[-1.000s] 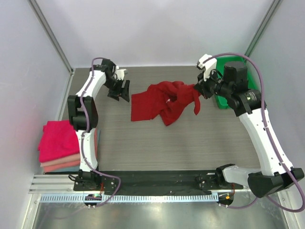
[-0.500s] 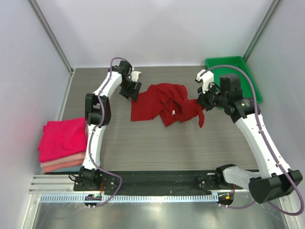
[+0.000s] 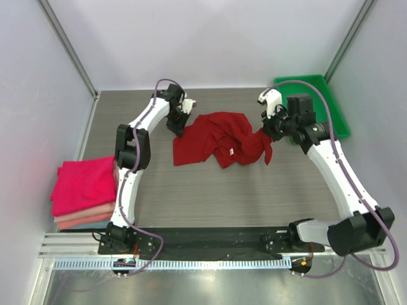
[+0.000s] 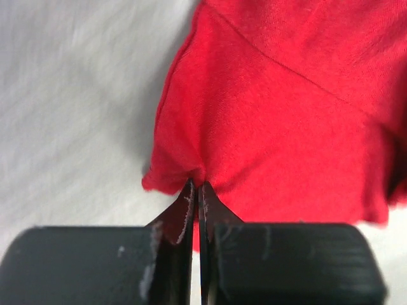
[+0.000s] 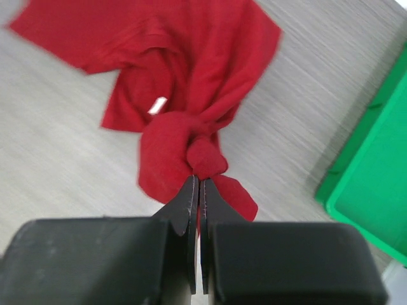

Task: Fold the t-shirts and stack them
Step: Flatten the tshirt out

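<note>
Crimson t-shirt [image 3: 216, 136]: crumpled and unfolded, mid-table toward the far side, between the two grippers. Left half lies mostly flat, right half is bunched and twisted.
Left gripper [image 4: 196, 186]: fingers pinched together on the shirt's edge at its far-left corner. Wrist view shows the hem puckered right at the tips and the cloth spreading away flat on the table [image 3: 222, 190].
Right gripper [image 5: 195, 180]: fingers closed tight on a wad of the shirt's right side. The cloth is knotted up at the tips, and a loose flap hangs just below them.
White tag [image 5: 156, 106]: shows on the shirt's crumpled middle, facing up.
Folded stack [image 3: 82, 187]: at the near-left of the table, well apart from the crimson shirt. Magenta-pink shirt on top, salmon layers under it; the bottom layer's colour is hard to tell.
Green tray [image 3: 331, 111]: far-right corner, partly hidden behind the right arm, apart from the shirt.
</note>
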